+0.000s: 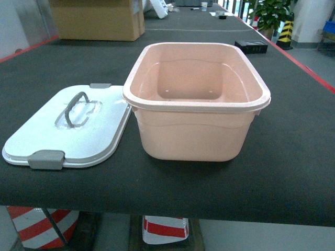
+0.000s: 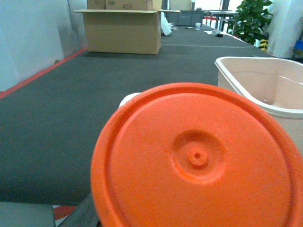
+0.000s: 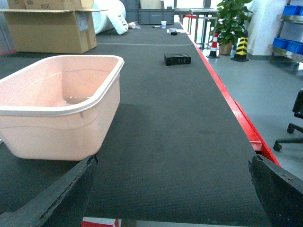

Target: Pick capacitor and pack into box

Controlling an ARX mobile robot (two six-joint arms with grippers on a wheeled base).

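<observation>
The box [image 1: 196,104], a pale peach-pink tub with a white rim, stands open and empty in the middle of the dark table. Its white lid [image 1: 104,130] with a grey handle lies flat just to its left. An orange round end cap, the capacitor [image 2: 199,161], fills the left wrist view close to the camera and hides the left fingers. It hangs over the table's near edge, left of the box [image 2: 246,71]. My right gripper [image 3: 173,189] is open and empty, low at the near edge, right of the box [image 3: 57,111]. Neither gripper shows in the head view.
A brown cardboard carton [image 1: 97,21] stands at the far left of the table. A small black device [image 3: 177,59] lies beyond the box. The table's red right edge [image 3: 236,113] borders the floor. Striped cones [image 1: 165,230] stand below the front edge.
</observation>
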